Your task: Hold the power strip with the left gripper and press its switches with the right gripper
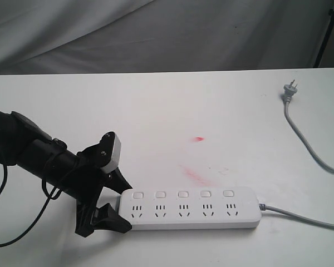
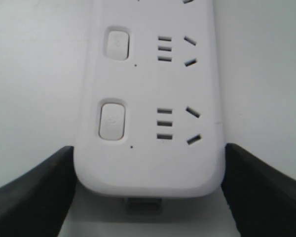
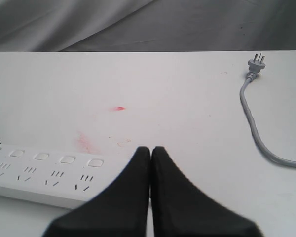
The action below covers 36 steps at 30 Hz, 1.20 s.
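Gripping end of long white plastic power strip (image 1: 192,214): black two-fingered left hand (image 1: 123,207). Beside strip, wrist view only: black right hand (image 3: 150,149), pinched together.

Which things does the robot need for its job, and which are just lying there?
For the job:
power strip
switches
left gripper, clamped on the strip's end
right gripper, shut

Just lying about:
grey plug
red smudges
grey cloth at the back
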Tool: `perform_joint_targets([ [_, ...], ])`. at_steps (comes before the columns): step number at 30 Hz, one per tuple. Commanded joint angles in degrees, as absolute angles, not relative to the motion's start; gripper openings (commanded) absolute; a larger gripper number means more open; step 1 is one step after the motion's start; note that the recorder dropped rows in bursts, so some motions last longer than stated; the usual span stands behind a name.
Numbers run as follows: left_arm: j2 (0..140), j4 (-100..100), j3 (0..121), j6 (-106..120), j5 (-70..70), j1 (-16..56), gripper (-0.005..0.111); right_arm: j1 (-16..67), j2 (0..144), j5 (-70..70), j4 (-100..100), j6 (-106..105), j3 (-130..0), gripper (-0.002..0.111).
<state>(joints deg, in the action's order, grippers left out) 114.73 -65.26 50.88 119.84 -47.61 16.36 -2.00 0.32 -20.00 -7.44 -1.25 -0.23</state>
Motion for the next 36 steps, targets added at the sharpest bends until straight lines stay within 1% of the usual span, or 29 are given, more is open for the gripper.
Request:
perform_joint_targets([
  [1,114.7,-65.5,51.0,120.0,-47.6,16.6,0.078,-1.7,0.0,-19.7,-7.1,-1.4,0.0,0.0],
  [4,114.7,-65.5,51.0,120.0,-47.6,16.6,0.09,-1.7,0.0,-19.7,-7.1,-1.4,0.0,0.0],
  [6,114.7,-65.4,51.0,118.3,-47.5,16.6,0.092,-1.7,0.0,-19.7,-7.1,-1.4,0.0,0.0],
  [17,113.2,-65.5,51.0,116.8,-47.1,16.6,0.092,-1.7,0.0,-19.7,-7.1,-1.4,0.0,0.0],
  [25,106.0,-65.5,51.0,116.7,-47.1,16.6,0.092,-1.7,0.0,-19.7,-7.1,-1.4,0.0,0.0],
  [36,94.9,-65.5,51.0,109.4,-47.5,16.6,0.092,-1.7,0.0,-19.7,-7.1,-1.4,0.0,0.0],
])
